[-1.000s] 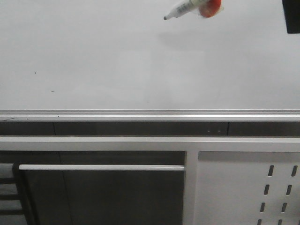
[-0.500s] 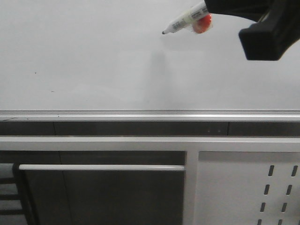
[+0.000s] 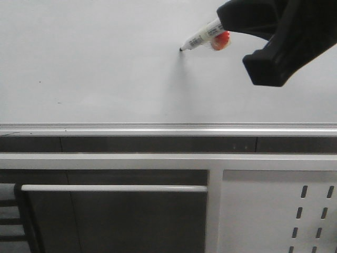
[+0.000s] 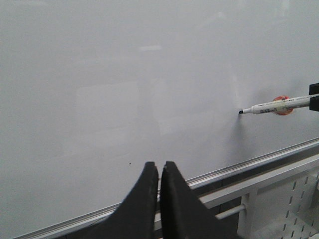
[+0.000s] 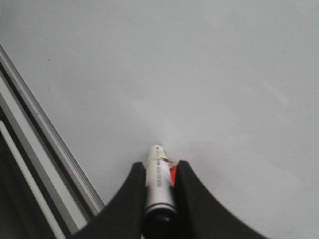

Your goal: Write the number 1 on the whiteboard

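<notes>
The right gripper (image 5: 159,184) clamps the marker (image 3: 202,36), whose tip meets the whiteboard (image 3: 95,63) high up, right of centre. No stroke shows yet. The left gripper (image 4: 159,174) hangs closed and empty above the rail (image 4: 249,164).

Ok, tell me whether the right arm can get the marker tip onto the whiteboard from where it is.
Probably yes. The right end effector grips the marker, whose tip looks at or almost touching the whiteboard. Nothing lies between them, and the left end effector is shut, well off to the side.
</notes>
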### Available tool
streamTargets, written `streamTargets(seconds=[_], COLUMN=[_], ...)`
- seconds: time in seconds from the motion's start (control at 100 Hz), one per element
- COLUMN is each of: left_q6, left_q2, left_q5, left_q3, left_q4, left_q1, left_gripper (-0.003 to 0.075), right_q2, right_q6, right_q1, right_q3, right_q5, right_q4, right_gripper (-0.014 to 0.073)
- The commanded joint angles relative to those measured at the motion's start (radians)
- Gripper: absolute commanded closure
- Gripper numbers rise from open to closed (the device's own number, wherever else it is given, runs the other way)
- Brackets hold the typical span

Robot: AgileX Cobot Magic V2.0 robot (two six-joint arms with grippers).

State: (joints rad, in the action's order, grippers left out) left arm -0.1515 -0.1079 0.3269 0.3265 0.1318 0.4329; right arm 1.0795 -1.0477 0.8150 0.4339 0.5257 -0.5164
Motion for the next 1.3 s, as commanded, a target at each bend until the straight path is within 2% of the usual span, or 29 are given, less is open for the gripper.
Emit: streamTargets(seconds=[0.0,0.49,0.8,1.29], left_q6=[0.008,0.008,0.008,0.008], left_q2=[-0.008,-0.008,-0.008,-0.008], left_q5=[-0.068,-0.068,-0.068,-0.068], left_q3=[0.027,0.027,0.027,0.027], left_q4=[0.010,0.010,0.010,0.010], left_q1=[-0.002,-0.002,-0.002,-0.002], left_gripper=[0.0738,0.0738,0.0738,0.0738], right_q2=[0.008,0.023,0.028,0.195], right_q6=[-0.003,-0.003,-0.003,-0.003], right_q1=[-0.007,-0.007,-0.007,-0.007], right_q3=[0.029,0.029,0.029,0.029], right_q5=[0.139,0.206,0.174,0.132], right_q4=[-0.013,-0.047,-0.108,-0.186], right_gripper=[0.0657,0.0657,0.0657,0.0657])
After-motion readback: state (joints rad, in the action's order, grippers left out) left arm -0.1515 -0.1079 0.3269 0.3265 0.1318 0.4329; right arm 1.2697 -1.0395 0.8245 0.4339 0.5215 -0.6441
